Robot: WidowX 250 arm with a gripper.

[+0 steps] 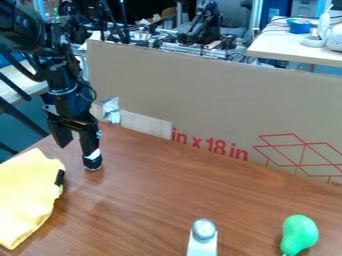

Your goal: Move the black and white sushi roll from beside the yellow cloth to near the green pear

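At the left of the camera view my gripper (pixel 77 154) hangs over the wooden table near its back left edge, open, with nothing between its fingers. Just below and left of it lies a crumpled yellow cloth (pixel 25 195), with a small black piece (pixel 59 177) at its right edge. A white object with a rounded silver top (pixel 203 236) stands at the bottom, right of centre. Further right, near the bottom right corner, is a green pear-shaped object (pixel 300 233), its narrow end toward the bottom edge.
The brown table (pixel 160 185) is bounded at the back by an upright cardboard panel (pixel 214 90) with red print. A silver taped patch (pixel 111 111) is on the panel close to the arm. Behind it are a white table (pixel 294 45) with a blue bowl (pixel 298 25) and assorted equipment.
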